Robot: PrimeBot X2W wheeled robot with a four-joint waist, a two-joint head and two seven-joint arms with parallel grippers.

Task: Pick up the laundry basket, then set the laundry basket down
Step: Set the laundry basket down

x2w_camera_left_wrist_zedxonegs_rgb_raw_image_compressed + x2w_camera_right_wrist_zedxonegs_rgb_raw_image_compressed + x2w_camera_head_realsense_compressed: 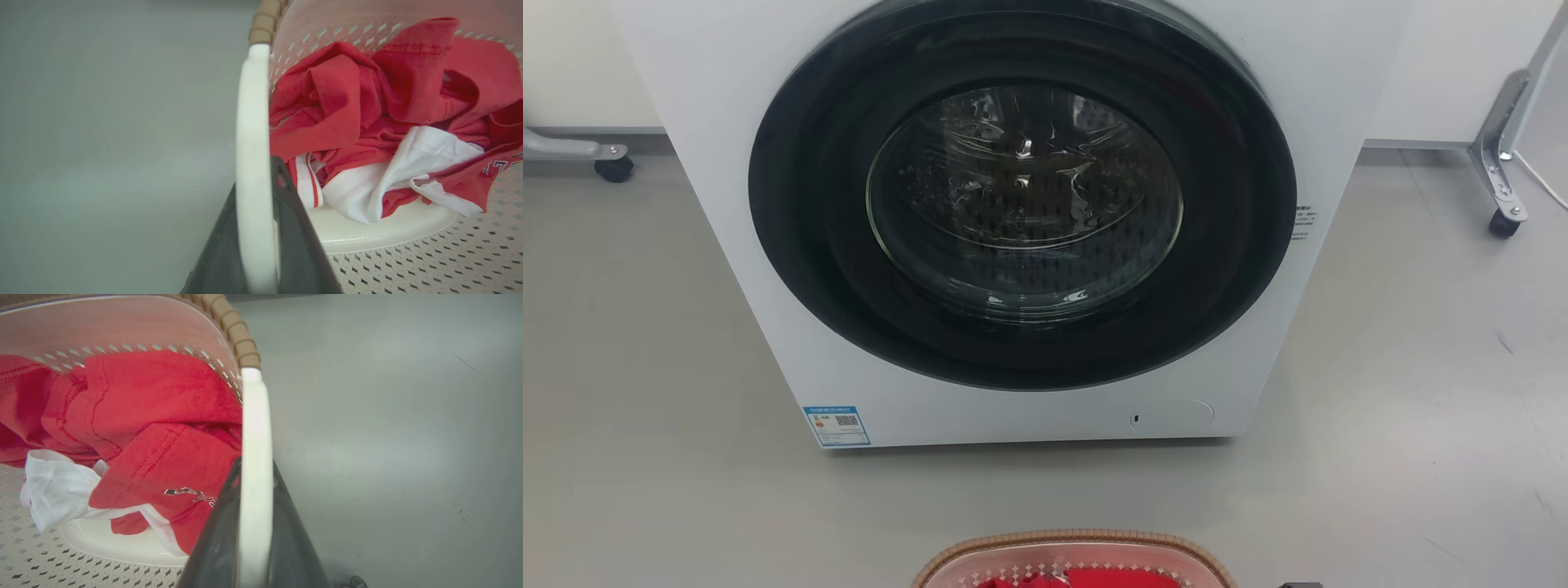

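The left gripper [255,181] has its two dark fingers [300,249] pressed against a white side handle [252,114] of the laundry basket [429,261], one finger on the outer face and one on the inner. The right gripper [255,463] clamps the opposite handle [255,416] the same way, with its fingers [212,547] on both faces.
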